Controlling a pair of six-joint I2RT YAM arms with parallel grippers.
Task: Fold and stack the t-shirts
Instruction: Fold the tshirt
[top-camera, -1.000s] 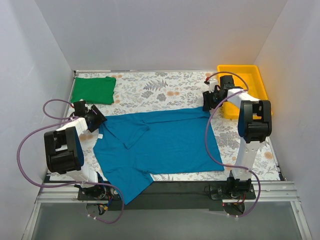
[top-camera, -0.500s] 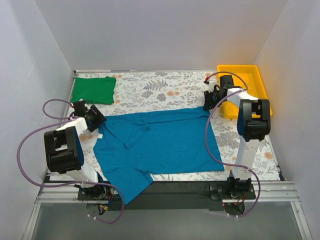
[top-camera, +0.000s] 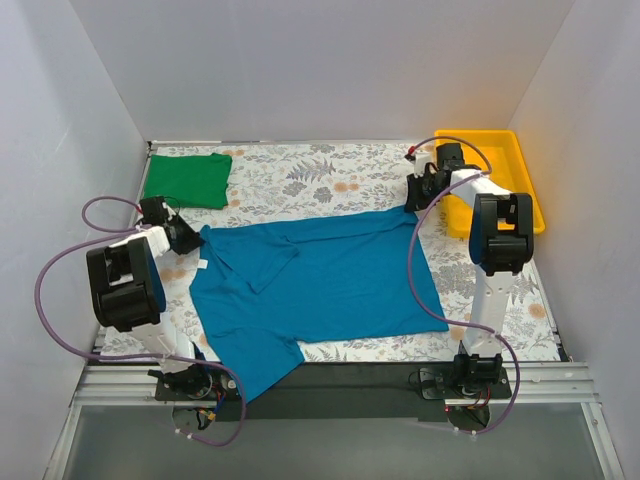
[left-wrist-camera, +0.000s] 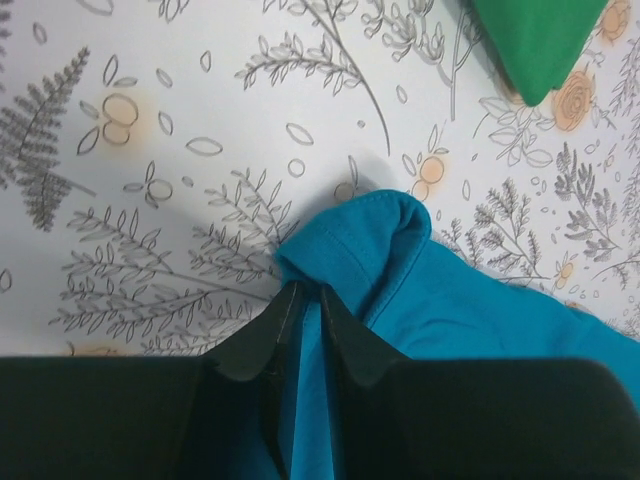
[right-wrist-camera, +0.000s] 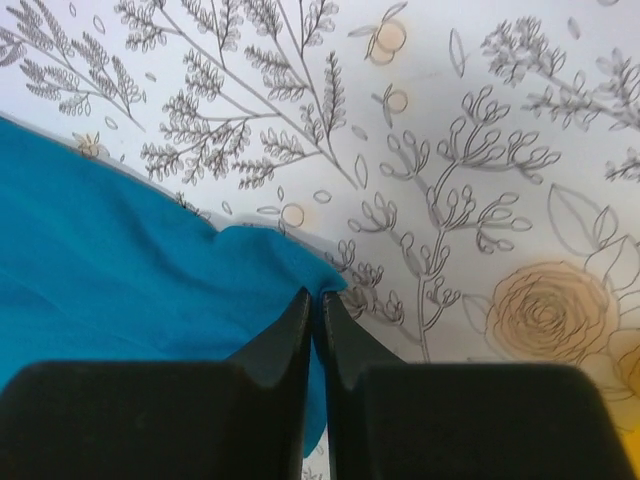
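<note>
Two grippers pinch the teal-blue t-shirt by its far corners. The left gripper is clamped on the far-left corner and the right gripper on the far-right one. The shirt lies flat mid-table, long axis running left to right, straight hem toward the right edge, one sleeve spilling over the near edge. The green t-shirt sits folded in the far-left corner.
</note>
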